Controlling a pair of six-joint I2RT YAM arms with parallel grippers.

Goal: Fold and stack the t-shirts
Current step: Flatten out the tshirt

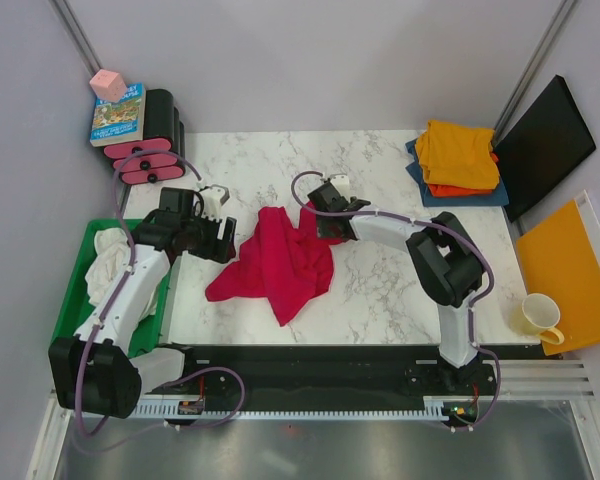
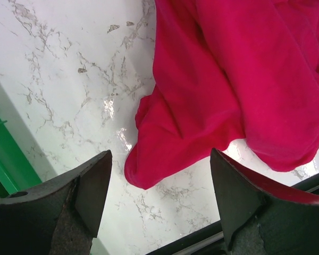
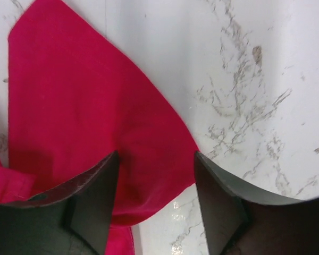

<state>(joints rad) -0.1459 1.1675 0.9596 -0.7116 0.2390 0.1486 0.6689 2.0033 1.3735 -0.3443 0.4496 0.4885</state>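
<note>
The right claw point(image 3: 156, 159) is held with its two dark fingers apart, and nothing is pinched yet. The edge of the soft crimson-red t-shirt point(image 3: 85, 106) lies right under the gap. The left claw point(image 2: 160, 159) is held wide open too, with a rumpled corner of the same shirt seen below it. The shirt is bunched up in the middle of the white marble table point(image 1: 400, 280), between the two claws. To do this step well, only one layer of the edge should be pinched by each claw. Then the cloth should be pulled out flat before any fold is made. The right arm is bent at the elbow and reached over to the left, so its claw sits at the far right side of the shirt. The left arm is leaned out over the green plastic bin point(image 1: 75, 290), where a white t-shirt point(image 1: 105, 260) is kept. A pile of folded yellow-orange, orange and blue t-shirts point(image 1: 458, 155) is set at the far right corner.
</note>
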